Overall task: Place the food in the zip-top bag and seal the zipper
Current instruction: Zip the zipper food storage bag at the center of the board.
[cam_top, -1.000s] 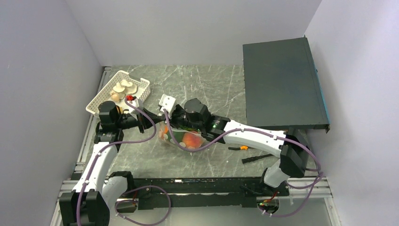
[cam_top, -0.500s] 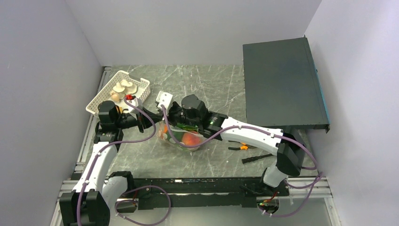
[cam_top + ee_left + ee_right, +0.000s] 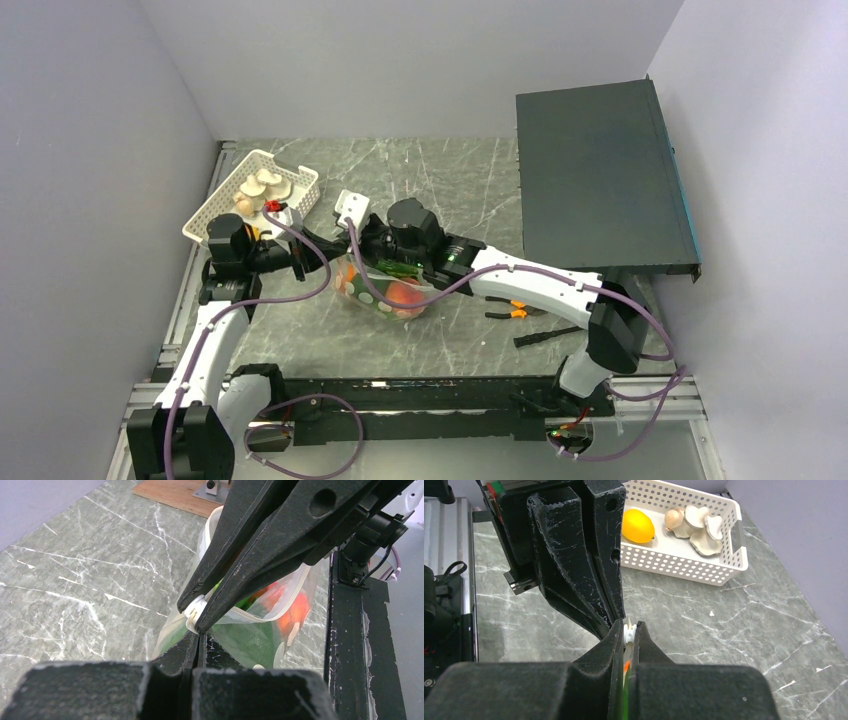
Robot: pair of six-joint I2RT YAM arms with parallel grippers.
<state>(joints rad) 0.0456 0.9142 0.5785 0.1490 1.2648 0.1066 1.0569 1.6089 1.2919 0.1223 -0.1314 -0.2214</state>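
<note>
The crinkly clear bag (image 3: 392, 296) holds red-orange fruit (image 3: 296, 614) and green produce (image 3: 250, 642), its whitish zipper (image 3: 260, 616) curving along the mouth; mushrooms (image 3: 696, 522) and citrus (image 3: 638, 526) lie outside.

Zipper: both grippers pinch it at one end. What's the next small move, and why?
Probably slide the right gripper along the zipper, away from the left gripper, which anchors that end. Both are shut on the same spot, and the bag looks unsealed beyond it.

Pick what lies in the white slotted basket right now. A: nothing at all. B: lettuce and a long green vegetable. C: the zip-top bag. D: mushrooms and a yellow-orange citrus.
D: the right wrist view shows the yellow-orange citrus and the pale mushrooms lying inside the white basket.
</note>
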